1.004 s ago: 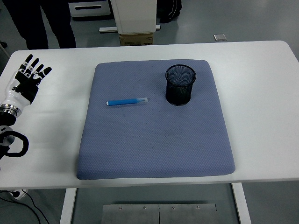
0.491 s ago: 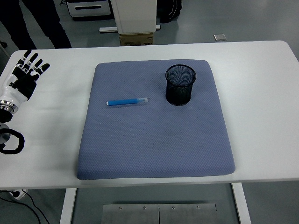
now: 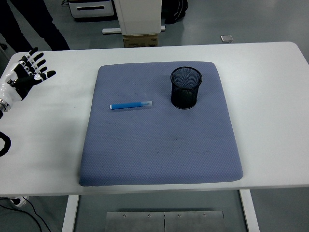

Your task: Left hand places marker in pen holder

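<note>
1. Head view: the left hand (image 3: 27,74) is at the far left of the white table (image 3: 270,111), fingers spread and holding nothing. The right hand is not in view.
2. The marker (image 3: 131,105) lies flat on the blue-grey mat (image 3: 159,145), left of centre, its long axis running left to right. The blue body is toward the left; the paler end, possibly a clear cap though the view is too coarse to confirm, points at the pen holder (image 3: 186,87).
3. The pen holder, black mesh, stands upright on the mat's far right quarter, mouth open and apparently empty. It is near the marker's right end but apart from it.
4. Judgement on the step in hand: the approach has not begun closing on the marker; hand and marker are well apart. A sound grasp would come down over the blue body with fingers across the short axis, leaving one end free to lead into the holder.
5. Judgement on placement: tip the marker toward upright before release, so it drops in rather than bridging the rim or knocking the light holder over.
6. Edges: the mat's raised left border lies between hand and marker, so the hand should clear it.
7. Open room: bare table surrounds the mat on all sides, and the mat's near half is unoccupied. A person's dark trouser legs (image 3: 34,21) stand beyond the far left corner, clear of the working path.
</note>
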